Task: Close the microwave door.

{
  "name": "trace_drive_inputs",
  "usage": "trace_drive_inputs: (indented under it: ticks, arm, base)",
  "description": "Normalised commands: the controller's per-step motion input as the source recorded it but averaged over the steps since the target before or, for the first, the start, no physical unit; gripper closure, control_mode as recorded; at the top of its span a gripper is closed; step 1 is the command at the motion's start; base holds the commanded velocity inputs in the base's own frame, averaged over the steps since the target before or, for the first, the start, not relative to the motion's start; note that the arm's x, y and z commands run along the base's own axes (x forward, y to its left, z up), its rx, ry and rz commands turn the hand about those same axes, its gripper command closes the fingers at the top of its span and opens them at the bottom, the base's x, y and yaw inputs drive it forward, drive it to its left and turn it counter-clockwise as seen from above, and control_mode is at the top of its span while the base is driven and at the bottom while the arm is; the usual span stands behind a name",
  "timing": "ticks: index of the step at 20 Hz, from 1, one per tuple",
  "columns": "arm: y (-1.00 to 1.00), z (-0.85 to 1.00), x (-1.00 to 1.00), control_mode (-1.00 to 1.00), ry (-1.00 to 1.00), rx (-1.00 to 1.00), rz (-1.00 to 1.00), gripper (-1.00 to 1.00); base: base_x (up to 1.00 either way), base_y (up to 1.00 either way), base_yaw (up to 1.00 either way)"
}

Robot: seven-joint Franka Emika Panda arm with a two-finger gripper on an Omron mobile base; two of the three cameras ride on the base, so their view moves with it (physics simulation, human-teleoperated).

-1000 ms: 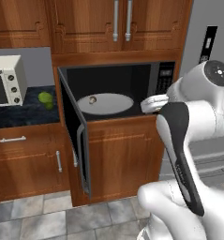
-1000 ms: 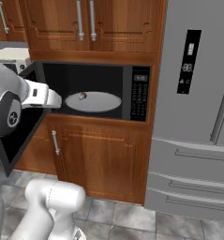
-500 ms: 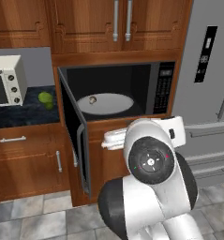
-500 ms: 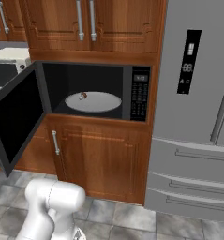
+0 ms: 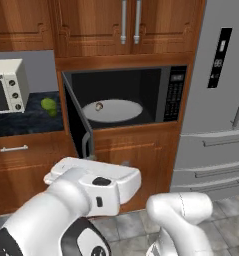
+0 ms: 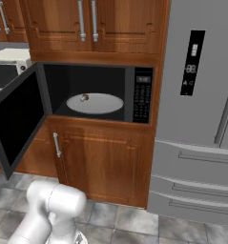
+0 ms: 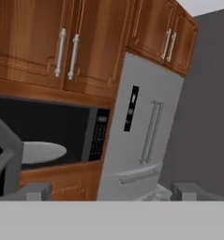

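Microwave door (image 6: 17, 119) left of microwave (image 6: 98, 93), fridge (image 6: 199, 114) right.

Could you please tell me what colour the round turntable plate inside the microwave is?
White; the turntable plate in the microwave shows best in the right base view.

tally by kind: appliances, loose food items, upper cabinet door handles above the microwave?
Appliances: 3 (microwave, toaster oven, fridge)
Loose food items: 2 (green fruit on the counter, small item on the turntable)
Upper cabinet handles: 2
Total: 7
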Motion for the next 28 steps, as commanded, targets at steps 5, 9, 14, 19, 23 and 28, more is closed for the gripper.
trace_drive_inputs:
  ticks: [5, 9, 14, 19, 23, 28]
  arm:
    - [1.0, -0.66, 0.49, -1.0, -0.24, 0.04, -0.38, -1.0]
    - [0.78, -0.85, 0.97, -1.0, -0.11, 0.02, -0.32, -1.0]
    - [0.42, -0.85, 1.0, -1.0, -0.07, 0.09, -0.08, -1.0]
    - [0.19, -0.84, 0.91, -1.0, -0.04, 0.06, 0.0, -1.0]
    - [-0.04, -0.62, 0.57, -1.0, 0.03, -0.04, 0.0, -1.0]
    - [-0.69, -0.23, 0.02, -1.0, 0.08, -0.01, -0.05, -1.0]
  base:
    - [0.0, 0.0, 0.0]
    - [0.0, 0.0, 0.0]
    - [0.0, 0.0, 0.0]
    - [0.0, 0.0, 0.0]
    - [0.0, 0.0, 0.0]
    - [0.0, 0.0, 0.0]
